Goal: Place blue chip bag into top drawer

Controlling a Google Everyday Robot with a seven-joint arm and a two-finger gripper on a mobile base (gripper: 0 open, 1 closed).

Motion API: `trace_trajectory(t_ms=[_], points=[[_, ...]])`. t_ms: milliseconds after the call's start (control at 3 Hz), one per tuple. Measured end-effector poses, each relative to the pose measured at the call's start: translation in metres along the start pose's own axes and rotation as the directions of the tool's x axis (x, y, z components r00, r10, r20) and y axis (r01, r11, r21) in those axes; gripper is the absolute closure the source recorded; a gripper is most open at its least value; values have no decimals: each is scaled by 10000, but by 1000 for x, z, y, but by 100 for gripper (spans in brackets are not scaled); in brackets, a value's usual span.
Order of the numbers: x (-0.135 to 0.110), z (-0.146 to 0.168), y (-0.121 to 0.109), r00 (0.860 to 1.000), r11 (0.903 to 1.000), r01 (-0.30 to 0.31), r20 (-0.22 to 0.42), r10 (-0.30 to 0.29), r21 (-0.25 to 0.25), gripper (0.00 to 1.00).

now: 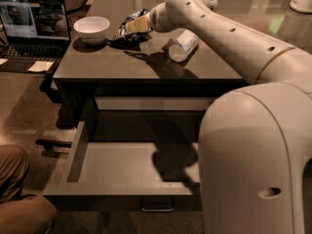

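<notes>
Blue chip bag (123,30): is it in the drawer yet?

No. It is on the tabletop (122,65), toward the left edge and well back from the near edge. The gripper (138,24) is right at it, reaching in from the right side (whether it has hold of the bag I cannot tell).

So what is done?

By my reading, only the approach. The top drawer (122,167) stands pulled out below the near edge, its grey bottom bare, so opening it needs no further step. Left to do are a sure hold, the lift, the carry over the near edge, and the drop.

And the count, working outward?

One bag and one gripper. One white bowl (91,28) sits just left of the bag, by the left edge. One clear bottle (184,45) lies on its side to the right of the bag. One open drawer has one metal handle (157,206). One laptop (34,26) sits off the tabletop, past the left edge.
</notes>
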State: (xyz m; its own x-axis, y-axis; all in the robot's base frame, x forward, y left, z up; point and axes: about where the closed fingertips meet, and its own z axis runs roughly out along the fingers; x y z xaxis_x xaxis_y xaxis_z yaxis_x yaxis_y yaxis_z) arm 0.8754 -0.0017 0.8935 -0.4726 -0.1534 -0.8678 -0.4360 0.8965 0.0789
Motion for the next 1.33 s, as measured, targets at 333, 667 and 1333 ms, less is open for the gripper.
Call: trace_trajectory(t_ms=[333,667,1333], points=[[-10,7,0,9997,9999,-49,249,53,-140,0],[-18,13,4,9995,9993,-129,268,138,-346,0],[-26,32,17,9979,9950,-617,-253,599,-787,0]])
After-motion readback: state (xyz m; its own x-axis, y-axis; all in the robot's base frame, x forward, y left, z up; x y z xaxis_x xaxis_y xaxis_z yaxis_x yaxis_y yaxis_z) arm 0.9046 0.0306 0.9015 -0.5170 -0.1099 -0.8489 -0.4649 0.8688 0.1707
